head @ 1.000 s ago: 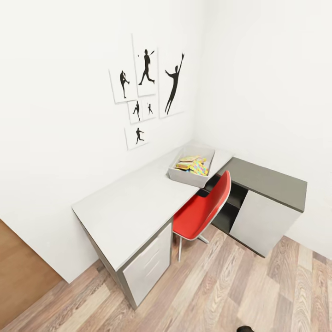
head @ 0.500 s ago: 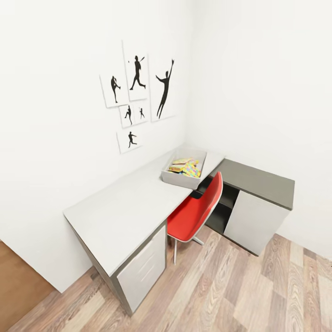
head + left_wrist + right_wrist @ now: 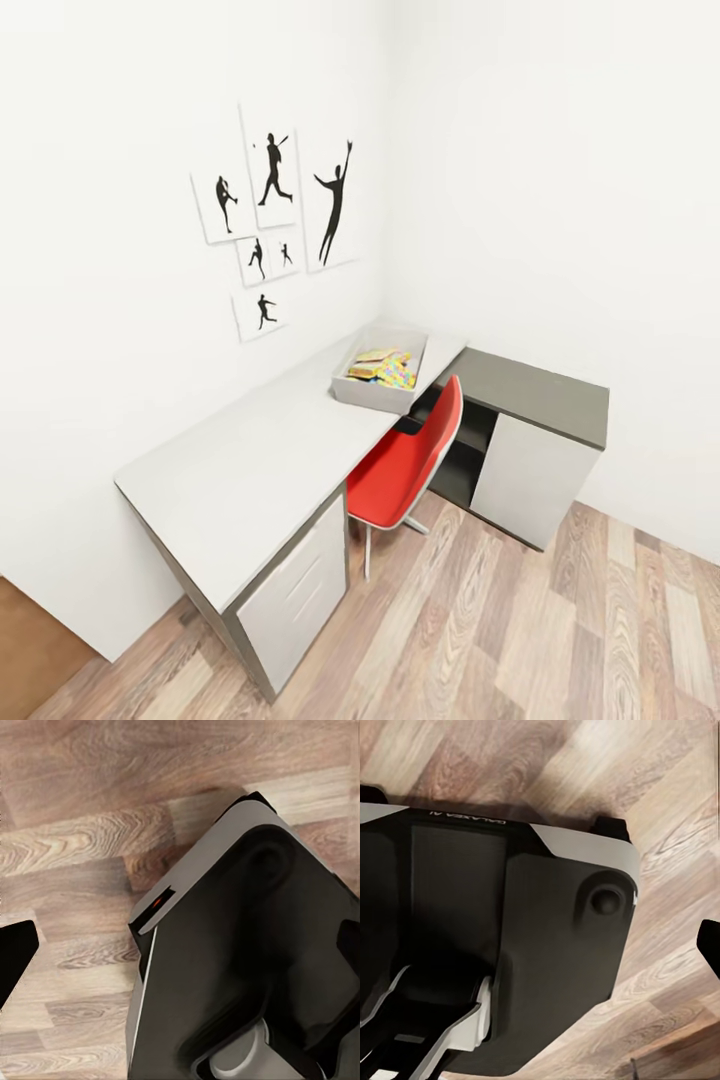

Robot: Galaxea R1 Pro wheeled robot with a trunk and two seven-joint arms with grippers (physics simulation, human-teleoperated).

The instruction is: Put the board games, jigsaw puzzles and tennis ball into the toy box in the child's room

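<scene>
The toy box (image 3: 368,398) stands on the table (image 3: 240,470) near the room's corner, in the head view. Inside it lie a multicoloured jigsaw puzzle (image 3: 392,373) and a flat printed board game (image 3: 366,356); what is under them is hidden. The bed and the tennis ball are out of view. In the left wrist view, a dark fingertip (image 3: 15,956) of my left gripper sits at the picture's edge over the wood floor, nothing beside it. A dark fingertip (image 3: 710,949) of my right gripper shows likewise in the right wrist view. Both hang low beside my base, far from the table.
A red chair (image 3: 410,465) stands tucked at the desk's inner corner, in front of the toy box. The dark grey desk section (image 3: 535,388) runs along the right wall. Silhouette pictures (image 3: 270,210) hang above. My black-and-grey base (image 3: 247,967) stands on the plank floor (image 3: 560,630).
The whole head view has shifted: desk, chair and pictures sit further left in the picture, so the camera has moved. Nothing on the table has moved.
</scene>
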